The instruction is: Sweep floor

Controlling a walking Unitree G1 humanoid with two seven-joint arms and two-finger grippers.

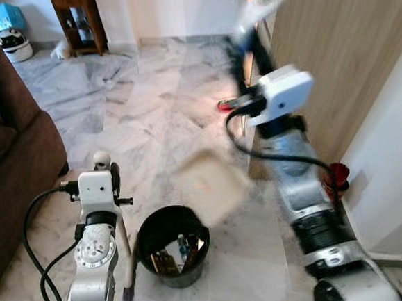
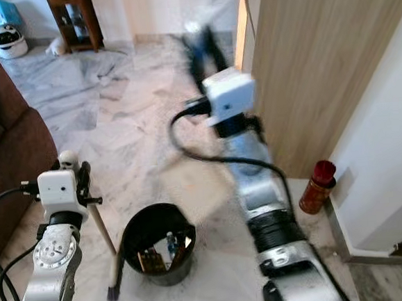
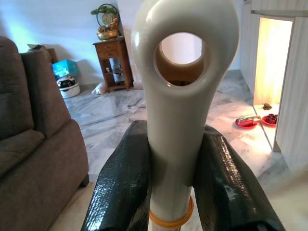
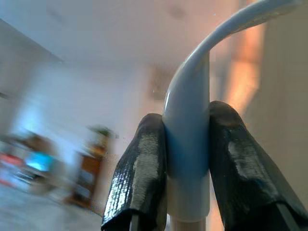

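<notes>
My left gripper point(image 3: 175, 139) is shut on the cream broom handle point(image 3: 187, 17), just below its hanging hole. The broom stick point(image 1: 127, 250) slants down to a dark brush end point(image 1: 128, 293) on the marble floor, left of a black bin point(image 1: 172, 247) holding debris. My right gripper point(image 4: 187, 120) is shut on the white and blue dustpan handle point(image 4: 192, 82), raised high by the wooden door. The beige dustpan point(image 1: 210, 181) hangs blurred just above and behind the bin.
A brown sofa point(image 1: 7, 159) fills the left side. A wooden door panel point(image 1: 340, 56) and white wall stand on the right, with a red bottle point(image 2: 317, 187) at their foot. A red object point(image 1: 227, 105) lies on the floor beyond. A wooden side table point(image 1: 79, 20) stands far back.
</notes>
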